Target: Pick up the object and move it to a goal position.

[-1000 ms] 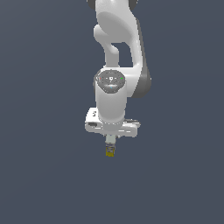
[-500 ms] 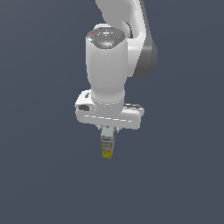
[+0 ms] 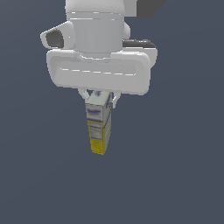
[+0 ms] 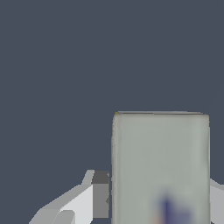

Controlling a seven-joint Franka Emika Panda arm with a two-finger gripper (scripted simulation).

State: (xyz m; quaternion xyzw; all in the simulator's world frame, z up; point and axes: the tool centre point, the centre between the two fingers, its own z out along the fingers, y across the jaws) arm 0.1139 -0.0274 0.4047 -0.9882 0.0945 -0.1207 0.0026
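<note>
End effector [image 3: 99, 99] and carton [image 3: 99, 124] nearer than before, yellow base exterior-only.

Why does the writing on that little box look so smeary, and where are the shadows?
In the exterior view the carton held by the gripper shows soft, low-detail print, unreadable; the light is flat and no cast shadow shows on the plain blue-grey backdrop. In the wrist view the carton fills much of the frame, its purple mark a blur, and the fingers look blocky.
</note>
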